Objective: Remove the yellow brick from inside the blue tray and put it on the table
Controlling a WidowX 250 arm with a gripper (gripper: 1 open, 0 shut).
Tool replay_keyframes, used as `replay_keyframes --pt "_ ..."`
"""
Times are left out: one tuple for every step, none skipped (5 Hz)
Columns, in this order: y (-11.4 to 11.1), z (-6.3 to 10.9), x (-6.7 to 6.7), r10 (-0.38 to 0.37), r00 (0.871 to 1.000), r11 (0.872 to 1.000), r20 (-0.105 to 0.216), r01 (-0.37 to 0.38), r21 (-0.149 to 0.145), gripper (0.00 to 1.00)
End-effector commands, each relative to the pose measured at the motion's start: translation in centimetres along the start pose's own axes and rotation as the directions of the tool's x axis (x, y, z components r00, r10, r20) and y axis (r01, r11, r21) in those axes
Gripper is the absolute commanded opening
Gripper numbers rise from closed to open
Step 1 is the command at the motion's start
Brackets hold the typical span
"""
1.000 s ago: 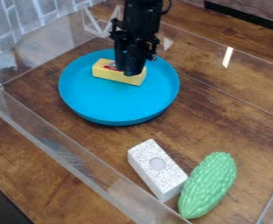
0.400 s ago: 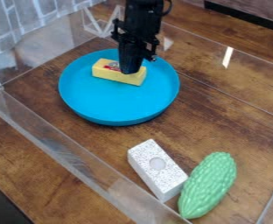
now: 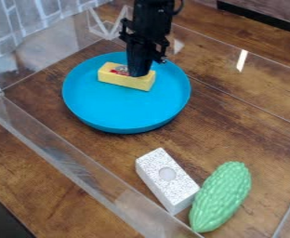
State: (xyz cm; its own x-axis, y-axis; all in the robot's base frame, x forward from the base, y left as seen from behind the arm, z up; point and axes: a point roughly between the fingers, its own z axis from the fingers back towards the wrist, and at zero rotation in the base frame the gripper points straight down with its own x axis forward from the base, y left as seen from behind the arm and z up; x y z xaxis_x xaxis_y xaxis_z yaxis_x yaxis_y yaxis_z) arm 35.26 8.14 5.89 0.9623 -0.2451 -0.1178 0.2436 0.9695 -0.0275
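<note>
The bench (image 3: 247, 102) carries the blue tray (image 3: 96, 113), its raised rim penning the load in. The tool (image 3: 138, 72) points straight down, fingers shut and lowered onto the yellow brick (image 3: 112, 77), which lies flat in the tray's far half, not lifted. The brick's red top mark (image 3: 118, 69) is unreadable

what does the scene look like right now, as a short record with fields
hand: black robot hand, pointing down, fingers shut, lowered onto the small yellow rectangular brick
brick: lying inside the large round blue tray, not lifted
grip on brick: cannot confirm
tray: resting on the dark brown wooden table
other items: white speckled block with round dimple and bumpy green oval toy, side by side on the table, outside the tray
</note>
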Motion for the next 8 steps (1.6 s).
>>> replay_keyframes --pt "1.4 1.9 0.3 0.018 0.998 0.999 0.056 -0.02 0.031 0.0" --pt "1.6 1.9 0.3 0.012 0.998 0.999 0.057 -0.014 0.034 0.0" --pt "1.7 2.1 0.2 0.008 0.998 0.999 0.06 -0.01 0.035 0.0" --pt "2.0 2.1 0.3 0.0 0.998 0.999 0.063 -0.003 0.036 0.0" --pt "2.7 1.7 0.6 -0.011 0.998 0.999 0.065 0.008 0.036 1.0" --pt "3.0 1.5 0.7 -0.018 0.998 0.999 0.068 0.016 0.037 0.0" --pt "3.0 1.5 0.8 -0.026 0.997 0.999 0.068 0.024 0.037 0.0" --pt "3.2 1.2 0.9 -0.032 0.997 0.999 0.067 0.03 0.035 0.0"
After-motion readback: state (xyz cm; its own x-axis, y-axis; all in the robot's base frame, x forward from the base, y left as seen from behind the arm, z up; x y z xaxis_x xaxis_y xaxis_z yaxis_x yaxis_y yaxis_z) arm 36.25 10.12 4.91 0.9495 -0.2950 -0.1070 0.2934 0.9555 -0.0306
